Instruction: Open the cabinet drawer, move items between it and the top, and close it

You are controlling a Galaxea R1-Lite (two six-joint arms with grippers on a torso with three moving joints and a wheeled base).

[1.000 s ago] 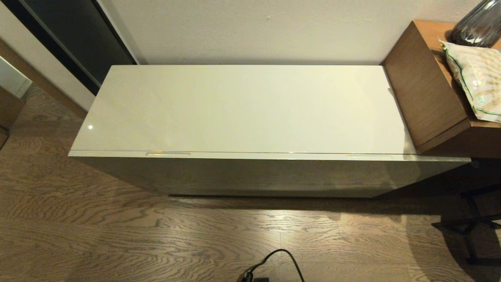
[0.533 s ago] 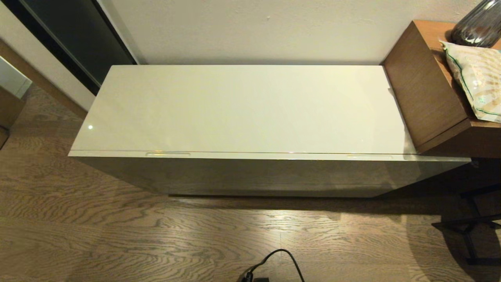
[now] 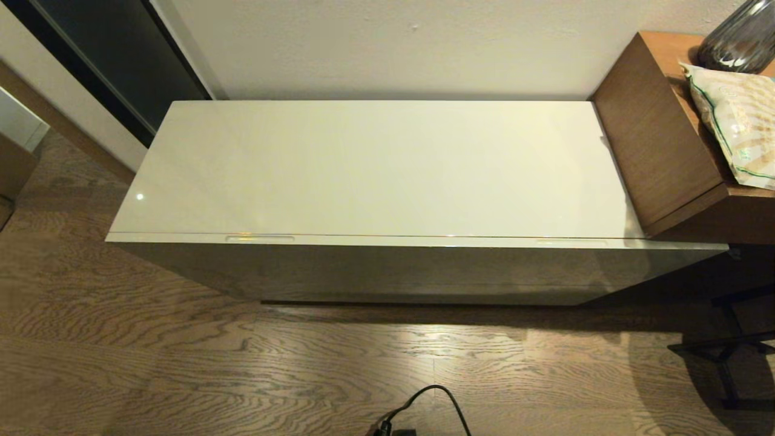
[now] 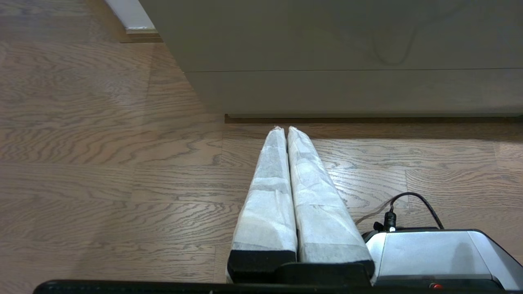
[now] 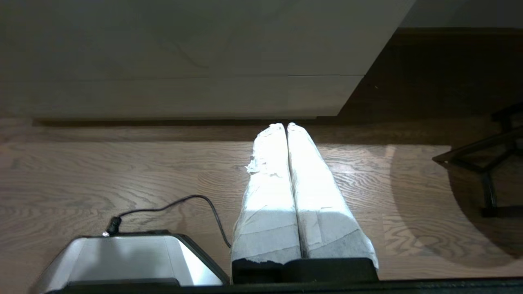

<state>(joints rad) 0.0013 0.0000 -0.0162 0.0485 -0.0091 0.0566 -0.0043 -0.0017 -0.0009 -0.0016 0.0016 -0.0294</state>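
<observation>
- Right now, at the left of the head view, you have the drawer's (image 3: 418, 240) left notch (image 3: 260, 238) on the thin front rim just below the top (image 3: 375, 169); the drawer sits fully shut and none of the items show anywhere.
- Your left gripper (image 4: 282, 129) hangs low over the floor (image 4: 102, 163) in front of the cabinet's base, its padded fingers (image 4: 267, 196) pressed together on nothing. It does not appear in the head view.
- Further right, your right gripper (image 5: 285, 125) hangs just as low near the cabinet's right end, fingers together and empty.
- At the right of the head view lies the second notch (image 3: 572, 243), close beside the brown table (image 3: 660, 139) with its patterned bag (image 3: 735, 121).
- To open well, I would raise an arm to rim height, hook a fingertip into a notch, and pull straight out toward you.
- Likely risk: the drawer is very wide, so a one-sided pull may skew it; keep clear of the table.
</observation>
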